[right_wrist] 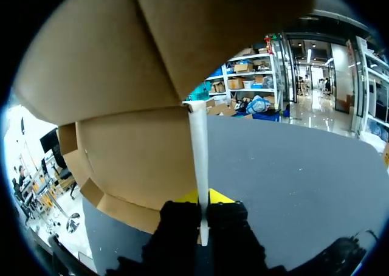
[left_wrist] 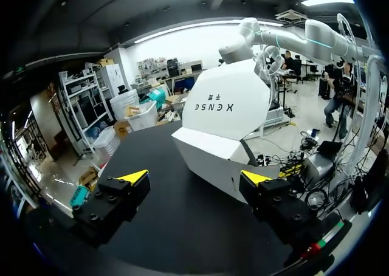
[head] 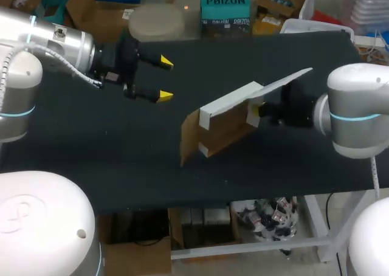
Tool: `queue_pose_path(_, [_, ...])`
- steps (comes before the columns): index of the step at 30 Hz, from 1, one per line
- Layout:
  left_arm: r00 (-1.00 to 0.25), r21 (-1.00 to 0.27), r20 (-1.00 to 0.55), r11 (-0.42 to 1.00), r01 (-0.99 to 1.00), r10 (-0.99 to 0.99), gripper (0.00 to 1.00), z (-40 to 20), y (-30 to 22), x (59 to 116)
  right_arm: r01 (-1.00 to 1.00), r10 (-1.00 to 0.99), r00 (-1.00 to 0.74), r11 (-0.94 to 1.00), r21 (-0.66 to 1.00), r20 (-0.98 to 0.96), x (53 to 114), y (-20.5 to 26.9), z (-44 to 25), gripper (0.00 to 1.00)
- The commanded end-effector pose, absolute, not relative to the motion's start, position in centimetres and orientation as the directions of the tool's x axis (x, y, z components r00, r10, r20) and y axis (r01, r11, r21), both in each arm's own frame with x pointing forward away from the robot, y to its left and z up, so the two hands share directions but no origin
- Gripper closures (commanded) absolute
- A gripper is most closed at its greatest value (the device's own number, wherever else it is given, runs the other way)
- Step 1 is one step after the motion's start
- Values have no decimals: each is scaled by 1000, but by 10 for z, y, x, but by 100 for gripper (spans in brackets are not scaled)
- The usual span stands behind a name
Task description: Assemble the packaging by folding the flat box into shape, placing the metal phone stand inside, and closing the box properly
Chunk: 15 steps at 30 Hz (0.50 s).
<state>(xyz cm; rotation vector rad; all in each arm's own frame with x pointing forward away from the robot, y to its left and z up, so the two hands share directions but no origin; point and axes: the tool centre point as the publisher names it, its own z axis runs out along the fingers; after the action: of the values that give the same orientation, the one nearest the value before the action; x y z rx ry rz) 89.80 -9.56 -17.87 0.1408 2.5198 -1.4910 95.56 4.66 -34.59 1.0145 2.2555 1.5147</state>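
Observation:
A partly folded cardboard box (head: 228,121), white outside and brown inside, hangs tilted over the middle of the black table (head: 91,148). My right gripper (head: 262,110) is shut on one thin panel of it; in the right wrist view that panel's edge (right_wrist: 199,166) runs straight down into the gripper (right_wrist: 203,206), with brown flaps (right_wrist: 127,160) beside it. My left gripper (head: 164,78) stands open to the left of the box, apart from it. In the left wrist view its yellow-tipped fingers (left_wrist: 135,177) flank the white box (left_wrist: 225,130) just ahead. No metal phone stand is in view.
A round translucent lid or container (head: 156,22) and a teal carton (head: 225,13) stand at the table's far edge. A white bin (head: 316,27) sits at the far right corner. Bare black surface lies left of the box and in front of it.

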Motion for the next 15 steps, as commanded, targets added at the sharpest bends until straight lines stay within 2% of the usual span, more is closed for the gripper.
queue_pose_path(1, [-975,-840,-222,511,184,-14,0,-172,-90,894,458,566,-791,295,838,234,956,40,-342,100])
queue_pose_path(15, [-975,-802,-222,567,185,4,0,-173,-77,889,474,475,-839,397,786,266,951,34,-337,100])
